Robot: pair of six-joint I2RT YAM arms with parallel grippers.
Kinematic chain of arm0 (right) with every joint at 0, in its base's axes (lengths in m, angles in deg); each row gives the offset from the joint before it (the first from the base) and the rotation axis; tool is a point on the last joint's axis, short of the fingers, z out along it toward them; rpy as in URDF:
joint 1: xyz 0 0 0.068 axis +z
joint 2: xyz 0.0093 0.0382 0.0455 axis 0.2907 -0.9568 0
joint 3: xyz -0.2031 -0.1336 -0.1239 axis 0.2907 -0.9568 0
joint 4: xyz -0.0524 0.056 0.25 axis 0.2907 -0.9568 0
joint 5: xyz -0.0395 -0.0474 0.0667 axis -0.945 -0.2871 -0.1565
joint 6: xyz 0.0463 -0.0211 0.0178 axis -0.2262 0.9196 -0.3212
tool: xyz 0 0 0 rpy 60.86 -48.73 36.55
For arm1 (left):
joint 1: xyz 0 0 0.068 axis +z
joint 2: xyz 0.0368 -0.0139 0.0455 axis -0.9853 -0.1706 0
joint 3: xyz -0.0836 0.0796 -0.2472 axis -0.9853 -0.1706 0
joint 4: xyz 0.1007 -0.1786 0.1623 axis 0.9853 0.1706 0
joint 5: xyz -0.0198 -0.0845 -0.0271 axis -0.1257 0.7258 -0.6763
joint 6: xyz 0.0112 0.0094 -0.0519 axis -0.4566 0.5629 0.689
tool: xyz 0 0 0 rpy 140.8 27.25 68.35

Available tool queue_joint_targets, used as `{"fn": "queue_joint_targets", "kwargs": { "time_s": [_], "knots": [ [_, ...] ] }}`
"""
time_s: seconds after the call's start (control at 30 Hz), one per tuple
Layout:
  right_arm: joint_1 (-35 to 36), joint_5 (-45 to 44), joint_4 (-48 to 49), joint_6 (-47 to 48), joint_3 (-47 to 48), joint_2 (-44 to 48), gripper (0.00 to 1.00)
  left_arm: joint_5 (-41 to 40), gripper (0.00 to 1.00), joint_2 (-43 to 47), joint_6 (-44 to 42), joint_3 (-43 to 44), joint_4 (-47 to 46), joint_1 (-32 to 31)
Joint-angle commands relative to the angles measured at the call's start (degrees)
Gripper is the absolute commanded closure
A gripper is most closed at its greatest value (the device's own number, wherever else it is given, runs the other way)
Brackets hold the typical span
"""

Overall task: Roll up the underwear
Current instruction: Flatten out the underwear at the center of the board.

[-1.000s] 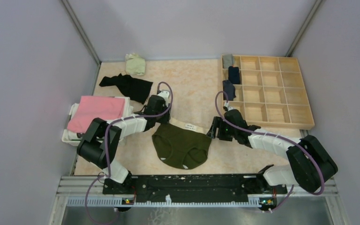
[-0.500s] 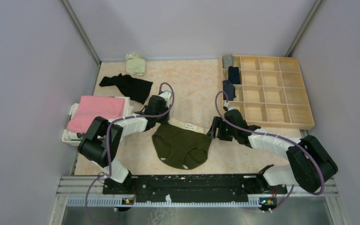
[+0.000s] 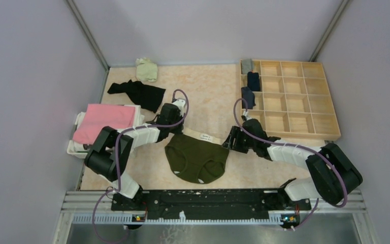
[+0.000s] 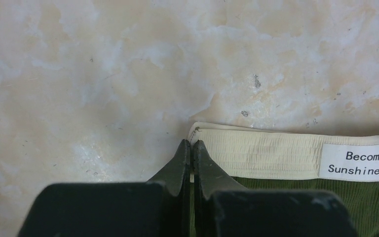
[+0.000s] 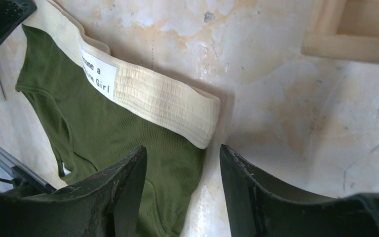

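The olive green underwear [image 3: 197, 157] lies flat on the table, its cream waistband [image 3: 201, 136] at the far edge. My left gripper [image 3: 177, 130] is shut on the waistband's left corner; in the left wrist view the gripper [image 4: 192, 144] pinches the band's end [image 4: 256, 157], with a sliver of cloth between the jaws. My right gripper [image 3: 228, 144] is open at the band's right corner. In the right wrist view it [image 5: 182, 153] straddles the corner of the waistband [image 5: 177, 106] and the olive cloth [image 5: 103, 133], holding nothing.
A wooden compartment tray [image 3: 304, 99] stands at the back right, with rolled grey [image 3: 247, 65] and navy [image 3: 253, 81] pieces in its left column. Black underwear [image 3: 137, 92] and a pale green piece [image 3: 147, 69] lie at the back left. A folded pink cloth [image 3: 104, 122] sits on a white tray.
My right gripper has edged slightly left toward the waistband's right corner. The left gripper and the underwear have not visibly moved.
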Motion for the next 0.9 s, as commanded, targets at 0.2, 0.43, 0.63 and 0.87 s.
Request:
{"fn": "queue_joint_targets", "kwargs": {
  "time_s": [0.2, 0.43, 0.63, 0.87],
  "knots": [
    [-1.0, -3.9, 0.7, -1.6, 1.5, -5.4, 0.48, 1.7, 1.00, 4.4, 1.4, 0.0, -2.8, 0.1],
    [-1.3, -4.3, 1.0, -1.2, 1.3, -6.4, 0.48, 2.6, 1.00, 9.8, 3.3, -1.0, -3.0, 0.1],
    [-1.6, -5.2, 2.9, -1.3, 0.0, -5.5, 0.46, 6.5, 1.00, 16.2, 4.1, -0.3, -1.3, 0.1],
    [-2.6, -4.9, 3.8, -1.7, -0.2, -5.6, 0.46, 6.9, 1.00, 17.7, 4.2, -0.3, 0.2, 0.1]
  ]
}}
